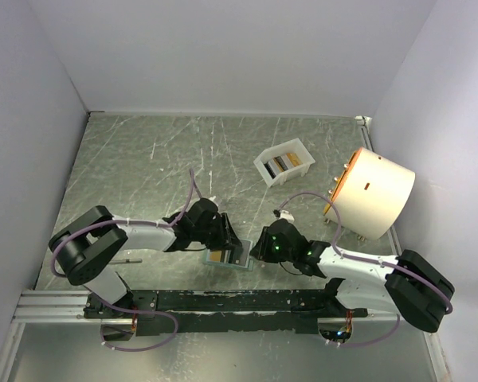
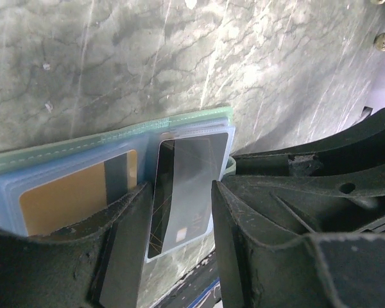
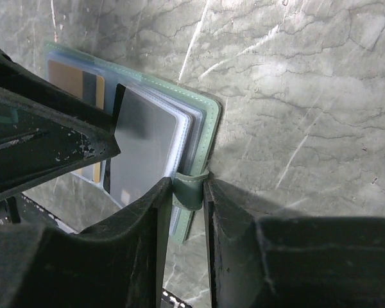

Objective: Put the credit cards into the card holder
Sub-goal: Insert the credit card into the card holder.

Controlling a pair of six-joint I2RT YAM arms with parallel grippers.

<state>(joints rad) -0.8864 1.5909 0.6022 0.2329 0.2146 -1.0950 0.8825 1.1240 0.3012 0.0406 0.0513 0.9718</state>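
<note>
Left fingers [image 2: 244,224] are part open over a dark card [image 2: 183,192] that's partway into the open card holder [image 2: 83,149], flat on the counter [image 2: 179,64]. Right fingers [image 3: 141,237] are part open around its green snap tab [image 3: 191,189].

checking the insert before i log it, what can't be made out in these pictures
- Top view: the card holder is partly covered by the left gripper and right gripper.
- Left wrist: the dark card has its lower end hidden by the left fingers; whether it sits inside a sleeve is unclear.
- Right wrist: the strap end is covered by the right fingers.
- Top view: cards in the white tray are too small to count.
</note>
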